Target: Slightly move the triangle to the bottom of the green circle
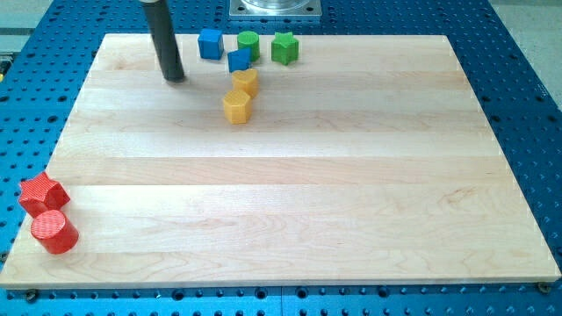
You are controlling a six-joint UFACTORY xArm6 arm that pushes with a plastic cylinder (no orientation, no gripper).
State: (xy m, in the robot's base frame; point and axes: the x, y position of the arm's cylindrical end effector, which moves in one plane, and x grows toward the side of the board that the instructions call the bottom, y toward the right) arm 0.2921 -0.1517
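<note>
The green circle [249, 43] stands near the board's top edge. A blue triangle [238, 60] sits just below it, slightly to its left, close to or touching it. My tip [174, 77] rests on the board to the left of the triangle, well apart from it. A blue cube [210, 43] is left of the green circle. A green star [284, 48] is to its right.
Two yellow blocks lie below the triangle: a yellow one [245, 82] and a yellow hexagon [236, 107]. A red star [42, 193] and a red cylinder [54, 232] sit at the board's bottom left corner. The wooden board [281, 193] lies on a blue perforated table.
</note>
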